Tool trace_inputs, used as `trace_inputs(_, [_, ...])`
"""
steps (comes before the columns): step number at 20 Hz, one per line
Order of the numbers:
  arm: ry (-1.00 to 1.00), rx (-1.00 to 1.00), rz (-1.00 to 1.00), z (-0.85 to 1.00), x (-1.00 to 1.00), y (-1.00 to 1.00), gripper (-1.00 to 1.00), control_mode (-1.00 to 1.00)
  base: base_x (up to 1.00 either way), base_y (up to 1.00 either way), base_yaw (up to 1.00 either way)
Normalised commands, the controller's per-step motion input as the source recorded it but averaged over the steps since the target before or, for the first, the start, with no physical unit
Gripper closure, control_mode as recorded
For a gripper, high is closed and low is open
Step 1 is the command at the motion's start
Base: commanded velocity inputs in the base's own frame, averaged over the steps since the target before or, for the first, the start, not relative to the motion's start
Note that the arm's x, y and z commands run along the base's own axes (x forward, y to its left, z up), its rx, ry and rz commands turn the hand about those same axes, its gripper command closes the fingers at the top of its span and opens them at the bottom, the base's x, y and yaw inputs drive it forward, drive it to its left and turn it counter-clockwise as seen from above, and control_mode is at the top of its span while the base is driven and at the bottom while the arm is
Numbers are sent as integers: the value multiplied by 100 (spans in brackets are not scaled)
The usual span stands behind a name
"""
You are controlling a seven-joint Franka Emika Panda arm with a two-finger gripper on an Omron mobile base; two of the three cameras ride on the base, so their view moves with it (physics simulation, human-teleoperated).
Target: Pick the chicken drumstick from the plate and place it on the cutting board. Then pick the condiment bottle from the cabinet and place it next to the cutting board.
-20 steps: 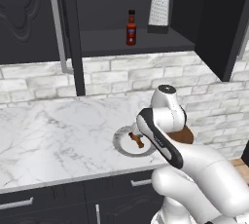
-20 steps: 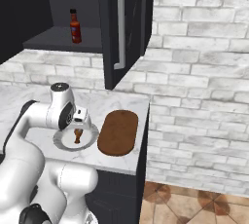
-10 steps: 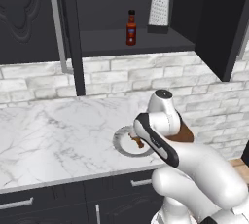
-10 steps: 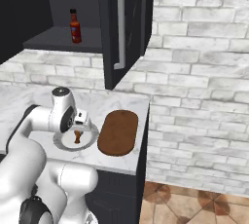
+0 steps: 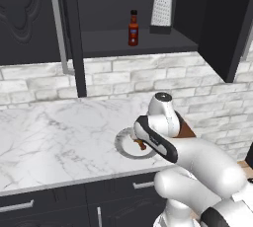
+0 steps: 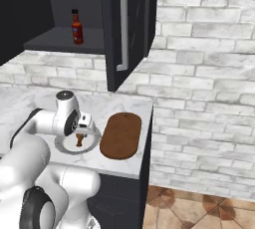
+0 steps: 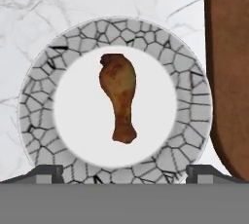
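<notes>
1. Hovering over the plate [image 7: 39, 91], the hand [image 7: 124, 172] points straight down at the chicken drumstick [image 7: 119, 96], its two fingertips spread wide and holding nothing.
2. In the hand view the drumstick lies in the plate's white centre, long axis running roughly 12 to 6 o'clock, thick end at 12 and narrow bone end at 6.
3. The fingertips sit at about 8 and 4 o'clock of the drumstick, well apart on either side, so the jaws stand across its long axis; the hand must first move towards 12 o'clock to bring them down on both sides of the meat.
4. The drumstick sits just above the midpoint between the fingertips in that view, towards 12 o'clock, not touched.
5. The cutting board [image 7: 228, 72] lies at 3 o'clock of the plate, just beside its rim, on the marble worktop [image 5: 49, 137].
6. The condiment bottle [image 5: 133, 27] stands upright on the shelf of the open cabinet [image 5: 108, 43], at 9 o'clock of a box grater [image 5: 161, 10].
</notes>
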Motion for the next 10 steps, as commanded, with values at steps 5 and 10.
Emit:
trace_inputs(5, [0,0,0,-10,4,7,-100,-100,0,0,0])
trace_inputs(10, [0,0,0,-20,3,11,-100,-100,0,0,0])
